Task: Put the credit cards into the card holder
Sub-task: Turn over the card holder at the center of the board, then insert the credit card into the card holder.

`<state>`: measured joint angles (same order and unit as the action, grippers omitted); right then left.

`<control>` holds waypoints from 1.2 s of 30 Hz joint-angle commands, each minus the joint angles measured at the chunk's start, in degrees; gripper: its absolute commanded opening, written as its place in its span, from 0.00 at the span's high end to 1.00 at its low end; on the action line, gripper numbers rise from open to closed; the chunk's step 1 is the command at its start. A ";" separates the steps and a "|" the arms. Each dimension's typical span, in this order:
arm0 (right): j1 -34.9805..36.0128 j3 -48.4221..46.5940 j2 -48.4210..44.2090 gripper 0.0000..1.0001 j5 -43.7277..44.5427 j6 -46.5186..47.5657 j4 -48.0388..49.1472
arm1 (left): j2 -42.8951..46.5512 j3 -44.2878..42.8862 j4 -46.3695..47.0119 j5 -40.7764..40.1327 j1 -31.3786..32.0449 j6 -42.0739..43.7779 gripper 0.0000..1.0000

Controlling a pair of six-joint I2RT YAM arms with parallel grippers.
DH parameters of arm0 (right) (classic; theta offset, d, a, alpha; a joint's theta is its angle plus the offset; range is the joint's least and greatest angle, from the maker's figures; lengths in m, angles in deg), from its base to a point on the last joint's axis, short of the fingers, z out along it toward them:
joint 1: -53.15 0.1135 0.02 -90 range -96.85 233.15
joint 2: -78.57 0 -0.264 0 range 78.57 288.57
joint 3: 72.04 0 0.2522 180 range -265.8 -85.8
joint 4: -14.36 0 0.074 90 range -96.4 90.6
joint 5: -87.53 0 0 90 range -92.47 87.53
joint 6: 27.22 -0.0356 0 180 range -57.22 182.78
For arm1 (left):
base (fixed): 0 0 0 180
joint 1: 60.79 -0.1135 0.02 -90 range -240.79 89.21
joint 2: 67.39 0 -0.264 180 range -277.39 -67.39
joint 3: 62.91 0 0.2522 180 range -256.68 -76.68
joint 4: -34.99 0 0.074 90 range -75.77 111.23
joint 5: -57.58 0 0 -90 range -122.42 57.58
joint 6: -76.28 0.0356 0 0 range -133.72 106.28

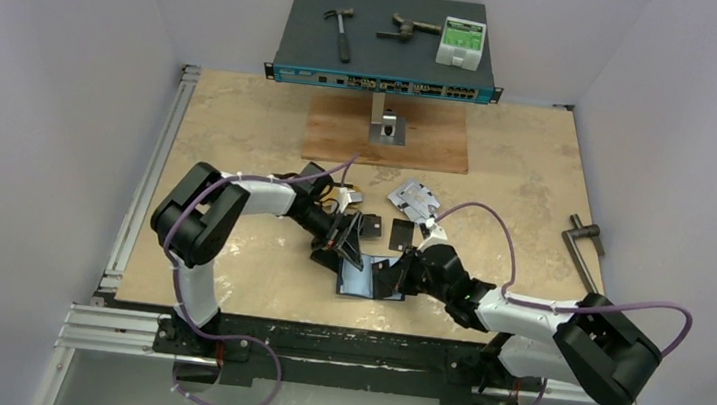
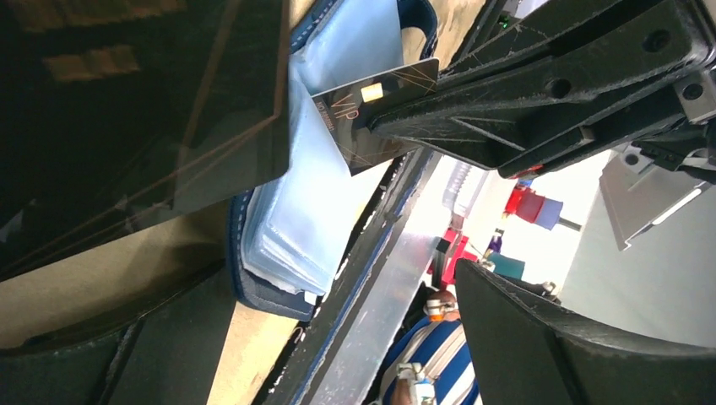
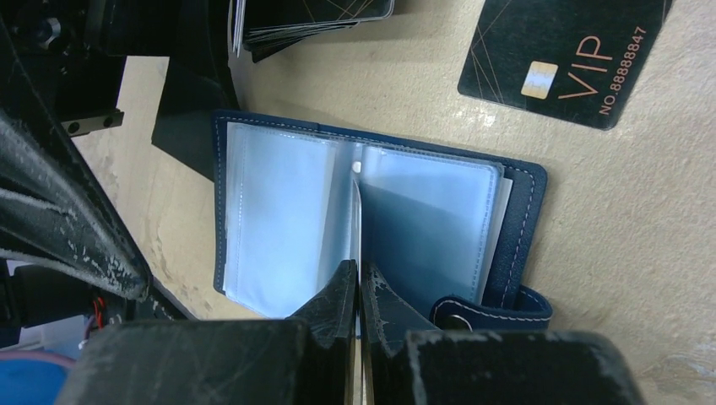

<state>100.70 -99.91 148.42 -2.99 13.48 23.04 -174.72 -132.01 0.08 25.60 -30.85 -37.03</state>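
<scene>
The navy card holder (image 3: 515, 228) lies open on the table near the front, its clear sleeves showing; it also shows in the top view (image 1: 358, 279) and the left wrist view (image 2: 291, 228). My right gripper (image 3: 360, 272) (image 1: 395, 272) is shut on a black card over the holder's middle. A black VIP card (image 3: 561, 55) (image 1: 402, 232) (image 2: 371, 110) lies flat just beyond the holder. My left gripper (image 1: 346, 241) (image 2: 342, 278) is at the holder's far left corner, jaws wide apart. A large black card (image 2: 143, 110) lies close against its left finger. Stacked black cards (image 3: 312, 17) sit beside it.
Silver-grey cards (image 1: 413, 200) lie behind the holder. A wooden board (image 1: 341, 135) with a metal bracket (image 1: 386, 125) sits further back. A network switch (image 1: 384, 83) carries a hammer (image 1: 337, 31) and a white box (image 1: 462, 42). A metal handle (image 1: 584, 241) lies right.
</scene>
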 commanded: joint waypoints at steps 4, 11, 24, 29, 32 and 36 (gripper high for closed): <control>-0.09 2.36 -1.47 1.00 2.09 -0.58 -2.46 | 3.89 -0.18 -0.68 -6.32 4.34 3.27 0.04; -0.09 3.66 -5.56 1.00 1.45 -0.86 -1.82 | 6.52 -2.28 -3.71 -8.25 4.35 6.89 0.42; 0.47 5.58 -7.46 1.00 -2.24 -1.44 3.14 | 0.28 -5.05 -5.25 -9.45 5.14 8.76 0.67; 0.70 5.29 -6.77 1.00 -4.06 -0.95 5.64 | -1.18 -5.85 -6.02 -9.77 5.14 9.07 0.70; 0.78 5.13 -5.44 1.00 -4.84 -1.04 6.80 | -3.10 -7.00 -6.97 -9.29 5.20 9.08 0.64; 0.75 4.93 -3.70 1.00 -5.10 -1.24 7.61 | -5.53 -8.11 -7.60 -8.13 5.16 9.06 0.62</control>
<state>101.14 -94.77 143.32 -6.77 11.86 27.28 -178.22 -137.93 -6.87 16.17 -25.89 -29.12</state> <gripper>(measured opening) 0.004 0.388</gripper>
